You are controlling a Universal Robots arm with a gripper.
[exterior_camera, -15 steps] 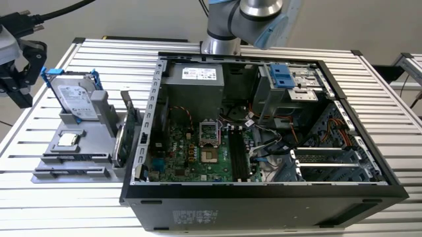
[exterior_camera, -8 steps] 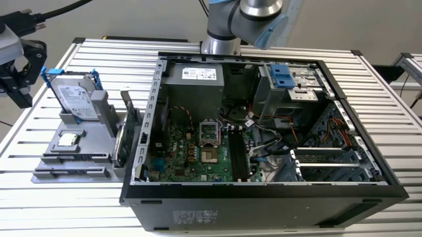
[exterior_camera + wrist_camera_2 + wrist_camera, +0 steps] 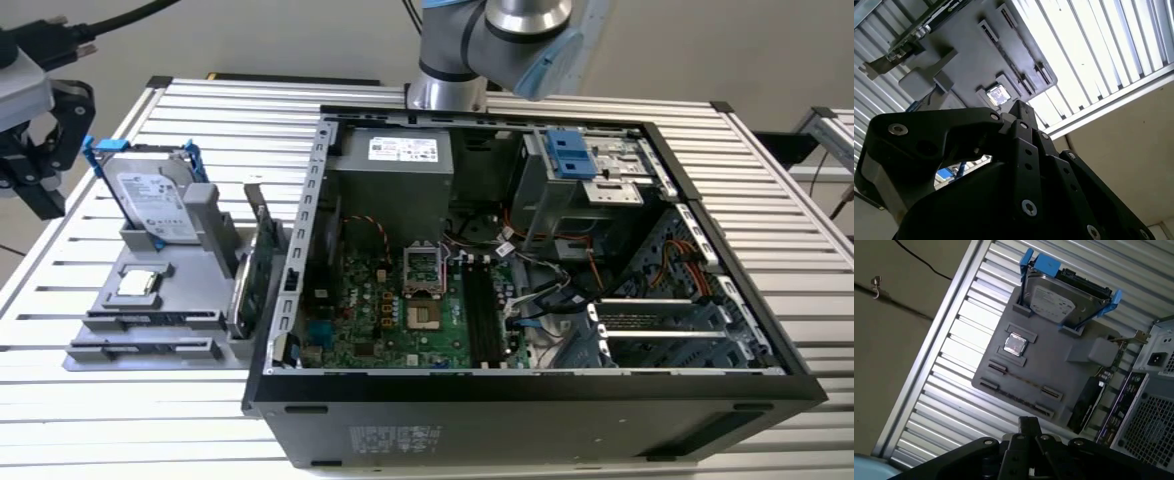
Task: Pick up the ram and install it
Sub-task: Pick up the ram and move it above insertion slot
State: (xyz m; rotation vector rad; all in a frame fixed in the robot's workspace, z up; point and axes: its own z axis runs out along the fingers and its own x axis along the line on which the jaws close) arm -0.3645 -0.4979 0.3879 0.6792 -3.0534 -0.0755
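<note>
In the exterior view the gripper hangs in the air at about 10 o'clock from the grey holder, up by the edge of the table. In both wrist views its two jaws look pressed together at the tip, and nothing is held between them. The ram looks like a thin dark stick standing on its edge in a slot of the holder. In the exterior view it is at 6 o'clock from the small silver chip and just beside it. In the first wrist view the ram shows as a thin line between two little clips on the holder, near the chip. The gripper is well apart from the ram and does not touch it. A drive in a blue frame stands tilted at the back of the holder, at 12 o'clock from the chip, and it shows in the first wrist view too. A card stands on its edge between the holder and the case. The case lies open at 3 o'clock from the holder, with the green board inside facing up. The arm comes up behind the case at 12 o'clock. The second wrist view shows the holder and the chip past the black gripper
</note>
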